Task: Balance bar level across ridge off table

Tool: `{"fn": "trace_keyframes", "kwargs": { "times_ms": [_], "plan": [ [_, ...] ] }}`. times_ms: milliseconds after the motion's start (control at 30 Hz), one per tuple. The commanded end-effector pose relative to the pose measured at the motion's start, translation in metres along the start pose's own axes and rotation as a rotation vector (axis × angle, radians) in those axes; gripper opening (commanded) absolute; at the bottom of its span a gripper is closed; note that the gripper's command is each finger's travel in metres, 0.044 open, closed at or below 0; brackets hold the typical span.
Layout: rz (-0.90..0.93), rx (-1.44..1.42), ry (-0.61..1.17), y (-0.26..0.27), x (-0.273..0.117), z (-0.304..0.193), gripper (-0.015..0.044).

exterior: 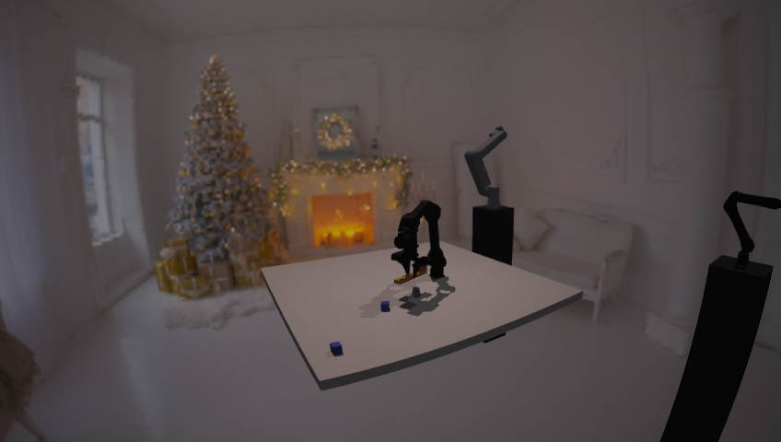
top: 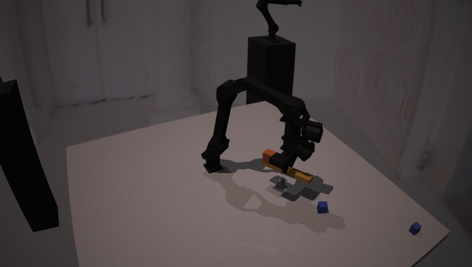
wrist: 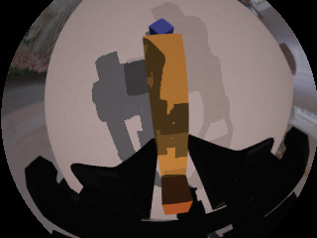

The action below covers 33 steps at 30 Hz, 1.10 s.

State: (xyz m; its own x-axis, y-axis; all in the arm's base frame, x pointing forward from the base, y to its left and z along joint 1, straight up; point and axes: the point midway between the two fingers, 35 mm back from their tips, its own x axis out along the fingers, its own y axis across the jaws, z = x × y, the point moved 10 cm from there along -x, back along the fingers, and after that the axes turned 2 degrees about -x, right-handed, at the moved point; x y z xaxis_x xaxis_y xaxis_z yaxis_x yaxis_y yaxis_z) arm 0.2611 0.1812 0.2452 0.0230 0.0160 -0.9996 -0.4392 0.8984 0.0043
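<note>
- one orange bar (top: pixel 287 167), just the one
- one little grey ridge (top: pixel 280 184) on the table
- two blue cubes: one (top: pixel 322 207) close to the ridge, the other (top: pixel 414 227) way out near the table's corner
- one table (top: pixel 138 198)
- one black arm working on the table, with one gripper (top: pixel 281 162)
- two dark pedestals around the table, both with an arm on top
</note>
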Motion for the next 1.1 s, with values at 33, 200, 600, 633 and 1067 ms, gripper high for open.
{"fn": "trace_keyframes", "kwargs": {
  "times_ms": [33, 200, 600, 633, 1067],
  "plan": [
    [0.001, -0.028, -0.002, 0.006, 0.0, 0.002, 0.0],
    [0.001, -0.028, -0.002, 0.007, 0.006, 0.003, 0.0],
    [0.001, -0.028, -0.002, 0.008, 0.026, 0.003, 0.0],
    [0.001, -0.028, -0.002, 0.008, 0.027, 0.003, 0.0],
    [0.001, -0.029, -0.002, 0.009, 0.042, 0.002, 0.0]
  ]
}}
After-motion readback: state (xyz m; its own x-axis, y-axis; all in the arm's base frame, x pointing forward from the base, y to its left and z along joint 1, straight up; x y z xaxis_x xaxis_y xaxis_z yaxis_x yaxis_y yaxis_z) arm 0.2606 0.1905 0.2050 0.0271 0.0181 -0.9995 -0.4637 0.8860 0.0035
